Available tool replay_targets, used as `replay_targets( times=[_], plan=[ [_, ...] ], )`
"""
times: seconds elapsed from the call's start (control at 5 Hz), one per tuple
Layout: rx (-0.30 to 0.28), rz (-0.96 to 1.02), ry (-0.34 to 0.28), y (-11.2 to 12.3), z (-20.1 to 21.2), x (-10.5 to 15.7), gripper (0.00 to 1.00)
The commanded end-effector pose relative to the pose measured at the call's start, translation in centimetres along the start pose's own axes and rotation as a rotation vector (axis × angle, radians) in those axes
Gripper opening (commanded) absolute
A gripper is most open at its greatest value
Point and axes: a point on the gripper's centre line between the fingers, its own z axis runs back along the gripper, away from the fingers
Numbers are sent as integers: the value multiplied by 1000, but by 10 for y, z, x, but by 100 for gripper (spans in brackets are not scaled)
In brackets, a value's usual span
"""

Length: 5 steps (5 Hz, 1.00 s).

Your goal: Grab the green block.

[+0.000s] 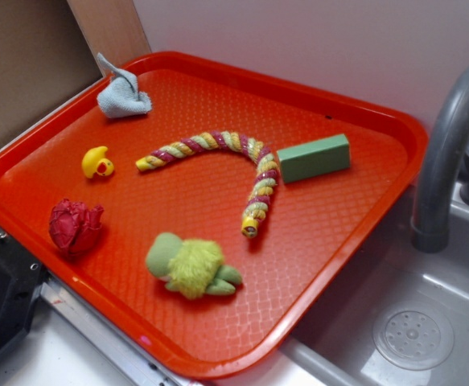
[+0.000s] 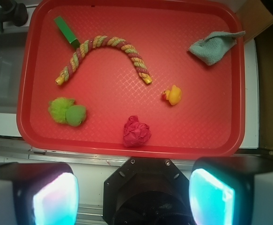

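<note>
The green block lies flat on the red tray, near its far right side, just right of the rope's bend. In the wrist view the green block sits at the tray's top left corner, beside the rope's bend. My gripper hangs high above the tray's near edge, far from the block. Its two fingers stand wide apart with nothing between them. The exterior view does not show the gripper.
On the tray lie a striped rope, a fuzzy yellow-green plush toy, a yellow duck, a red crumpled lump and a grey cloth. A grey faucet and sink stand right of the tray.
</note>
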Motion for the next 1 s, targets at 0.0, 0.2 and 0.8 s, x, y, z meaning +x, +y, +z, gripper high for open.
replay_targets(
  times=[0.0, 0.2, 0.8],
  plan=[
    [0, 0, 0, 0, 0, 0, 100],
    [-48, 32, -103, -6, -20, 27, 100],
    [-92, -278, -326, -72, -94, 119, 100]
  ],
)
